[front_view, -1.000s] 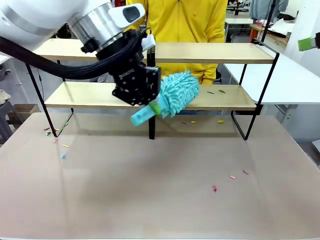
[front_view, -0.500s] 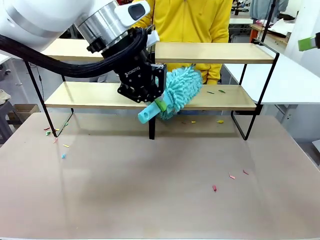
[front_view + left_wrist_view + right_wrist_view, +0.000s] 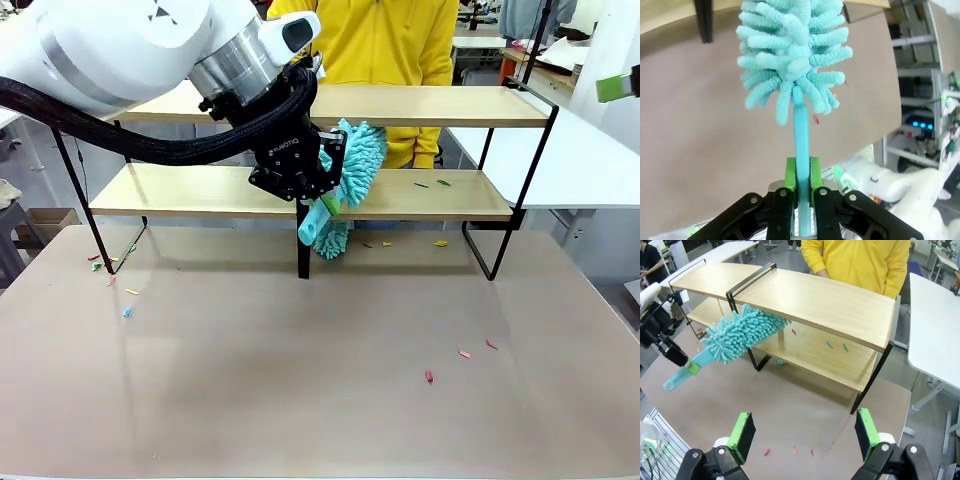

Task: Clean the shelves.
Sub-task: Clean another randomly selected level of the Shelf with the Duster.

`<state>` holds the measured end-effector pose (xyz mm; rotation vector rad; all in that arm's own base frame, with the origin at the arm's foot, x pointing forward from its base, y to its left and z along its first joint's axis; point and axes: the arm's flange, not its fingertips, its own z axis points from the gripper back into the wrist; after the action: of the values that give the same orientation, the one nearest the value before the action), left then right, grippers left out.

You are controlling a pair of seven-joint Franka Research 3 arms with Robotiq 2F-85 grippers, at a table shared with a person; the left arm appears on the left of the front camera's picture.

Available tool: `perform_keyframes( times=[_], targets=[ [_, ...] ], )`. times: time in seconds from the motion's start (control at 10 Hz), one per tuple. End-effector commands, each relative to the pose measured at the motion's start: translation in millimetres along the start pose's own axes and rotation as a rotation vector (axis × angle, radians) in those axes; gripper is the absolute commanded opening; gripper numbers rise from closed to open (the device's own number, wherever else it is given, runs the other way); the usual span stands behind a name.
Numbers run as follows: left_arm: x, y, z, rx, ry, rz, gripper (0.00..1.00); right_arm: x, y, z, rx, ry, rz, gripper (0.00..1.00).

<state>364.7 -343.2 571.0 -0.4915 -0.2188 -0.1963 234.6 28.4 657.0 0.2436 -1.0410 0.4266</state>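
The shelves (image 3: 420, 105) stand at the table's far side, with light-wood boards in a thin black frame. My left gripper (image 3: 327, 202) is in front of the middle post, shut on the handle of a teal fluffy duster (image 3: 358, 160). The duster's head lies between the two tiers and its handle end points down. In the left wrist view the green pads (image 3: 789, 176) clamp the teal handle (image 3: 800, 130) below the duster head (image 3: 792, 50). My right gripper (image 3: 804, 435) hangs open above the table, facing the shelves (image 3: 830, 305) and the duster (image 3: 740, 332).
Small coloured scraps lie on the lower board (image 3: 432, 183), under the shelves (image 3: 440, 243) and on the grey-beige tabletop (image 3: 462, 352), with more near the left frame leg (image 3: 108, 268). A person in a yellow top (image 3: 385, 45) stands behind the shelves. A white table (image 3: 580, 160) is at the right.
My left gripper has moved right and turned. The duster has swung from lying sideways to pointing into the shelves at a tilt, its head now between the tiers.
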Motion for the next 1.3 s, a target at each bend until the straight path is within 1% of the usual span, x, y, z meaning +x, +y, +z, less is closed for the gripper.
perform_keyframes(
  times=[0.0, 0.2, 0.4, 0.5, 0.6, 0.7, 0.8, 1.0, 1.2],
  targets=[
    [8, -3, -9, 0.066, -0.06, 0.099, 0.12, 0, -1, 0, 0.006, -0.002, -0.003, 1.0],
    [20, -9, -29, 0.124, -0.053, 0.115, 0.12, 0, -1, 0, 0.006, -0.002, -0.003, 1.0],
    [38, -11, -49, 0.17, -0.009, 0.14, 0.12, 0, -1, 0, 0.006, -0.002, -0.003, 1.0],
    [44, -12, -57, 0.181, 0.004, 0.151, 0.12, 0, -1, 0, 0.006, -0.002, -0.003, 1.0],
    [49, -15, -62, 0.2, -0.003, 0.16, 0.12, 0, -1, 0, 0.006, -0.002, -0.003, 1.0],
    [56, -18, -67, 0.192, 0.02, 0.158, 0.12, 0, -1, 0, 0.006, -0.002, -0.003, 1.0],
    [64, -25, -75, 0.178, 0.06, 0.147, 0.12, 0, -1, 0, 0.006, -0.002, -0.003, 1.0],
    [76, -44, -85, 0.172, 0.101, 0.119, 0.12, 0, -1, 0, 0.006, -0.002, -0.003, 1.0],
    [86, -61, -95, 0.175, 0.111, 0.046, 0.12, 0, -1, 0, 0.006, -0.002, -0.003, 1.0]
  ],
)
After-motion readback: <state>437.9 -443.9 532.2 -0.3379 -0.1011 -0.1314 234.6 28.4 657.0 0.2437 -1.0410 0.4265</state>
